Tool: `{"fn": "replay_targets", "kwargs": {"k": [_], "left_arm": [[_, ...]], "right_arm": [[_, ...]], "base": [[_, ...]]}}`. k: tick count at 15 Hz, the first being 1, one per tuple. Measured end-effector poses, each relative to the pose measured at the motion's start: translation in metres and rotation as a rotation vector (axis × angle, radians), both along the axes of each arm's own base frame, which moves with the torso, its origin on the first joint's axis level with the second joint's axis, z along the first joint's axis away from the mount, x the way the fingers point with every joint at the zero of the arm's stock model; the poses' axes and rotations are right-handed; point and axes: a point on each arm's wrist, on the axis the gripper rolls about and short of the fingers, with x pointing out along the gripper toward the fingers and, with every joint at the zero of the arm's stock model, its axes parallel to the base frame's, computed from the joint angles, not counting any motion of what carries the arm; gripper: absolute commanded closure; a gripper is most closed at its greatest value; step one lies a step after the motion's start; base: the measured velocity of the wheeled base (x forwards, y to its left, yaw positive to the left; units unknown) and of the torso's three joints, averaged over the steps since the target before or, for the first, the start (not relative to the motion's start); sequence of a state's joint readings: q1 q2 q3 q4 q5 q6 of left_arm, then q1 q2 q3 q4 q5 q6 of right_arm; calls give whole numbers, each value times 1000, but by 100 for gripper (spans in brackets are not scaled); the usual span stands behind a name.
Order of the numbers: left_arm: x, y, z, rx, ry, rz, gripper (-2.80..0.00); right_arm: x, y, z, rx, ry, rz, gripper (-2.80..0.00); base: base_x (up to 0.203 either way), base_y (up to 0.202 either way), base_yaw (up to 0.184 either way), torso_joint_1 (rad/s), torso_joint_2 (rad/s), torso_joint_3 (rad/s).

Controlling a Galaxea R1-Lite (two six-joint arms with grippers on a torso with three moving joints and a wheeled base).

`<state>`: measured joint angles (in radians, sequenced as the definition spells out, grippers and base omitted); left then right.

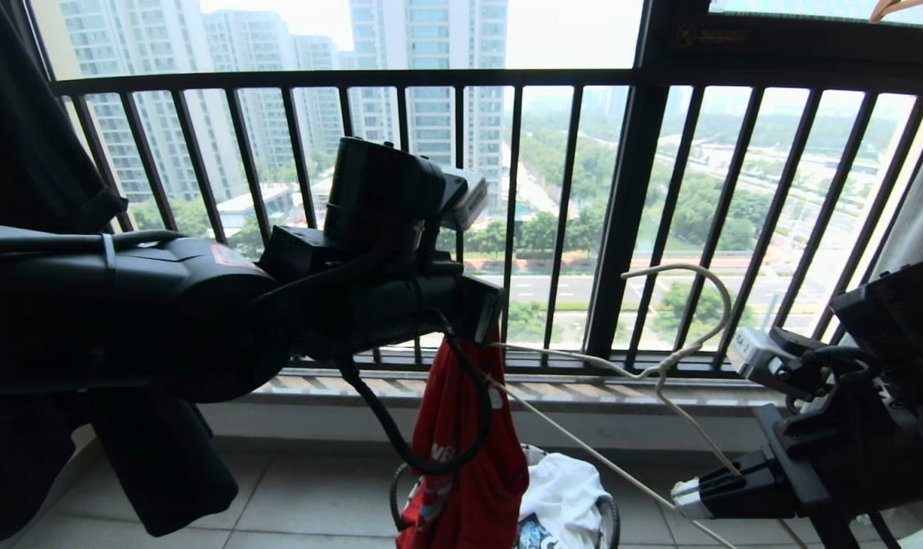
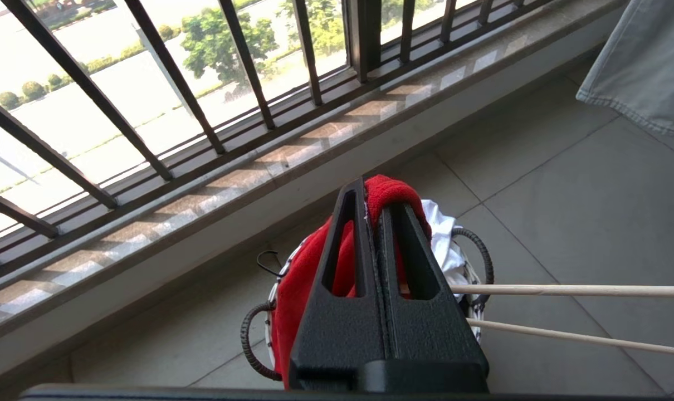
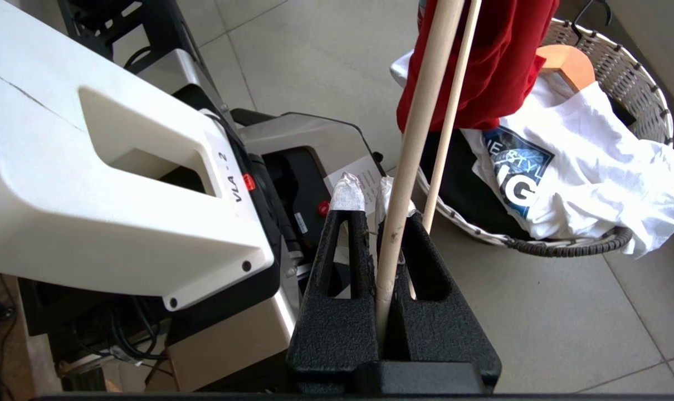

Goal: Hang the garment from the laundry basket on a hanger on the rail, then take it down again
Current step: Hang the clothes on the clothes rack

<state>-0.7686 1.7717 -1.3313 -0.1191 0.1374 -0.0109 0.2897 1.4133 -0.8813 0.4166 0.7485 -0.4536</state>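
Landmark: laundry basket (image 1: pixel 610 518), on the floor tiles by the balcony railing (image 1: pixel 461 84).

Left gripper (image 2: pixel 380 206): jaws clamped together on a bunched fold of the red garment (image 1: pixel 469 450). The garment hangs from the jaws straight above the basket, with its lower end down at the basket rim on my left side.

Right gripper (image 3: pixel 370 200): jaws clamped on a sloping arm of the cream hanger (image 1: pixel 679 335), off to the right of the basket and above floor level. The hanger hook curves upward, well above the basket. The hanger's arms run from my right jaws toward the garment, and one arm end sits right by the left jaws.

Inside the basket: a white printed T-shirt (image 3: pixel 565 172), something black beneath it, and a wooden hanger (image 3: pixel 565 58) at the far rim.
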Motion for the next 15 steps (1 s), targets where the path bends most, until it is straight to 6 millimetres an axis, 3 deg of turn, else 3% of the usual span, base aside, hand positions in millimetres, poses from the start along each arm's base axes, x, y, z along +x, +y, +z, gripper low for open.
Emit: {"fn": "replay_targets", "kwargs": {"k": [9,15], "left_arm": [[6,-11,37,65,-107,-133,0],[-7,-34,35,88,-92,-273,0]], "right_arm": [[-2,8,-7,32,45,69,0],[-4,6,-4,56,40,74,0]], "base": [[0,0,0,0,0,0],[0,0,0,0,0,0]]}}
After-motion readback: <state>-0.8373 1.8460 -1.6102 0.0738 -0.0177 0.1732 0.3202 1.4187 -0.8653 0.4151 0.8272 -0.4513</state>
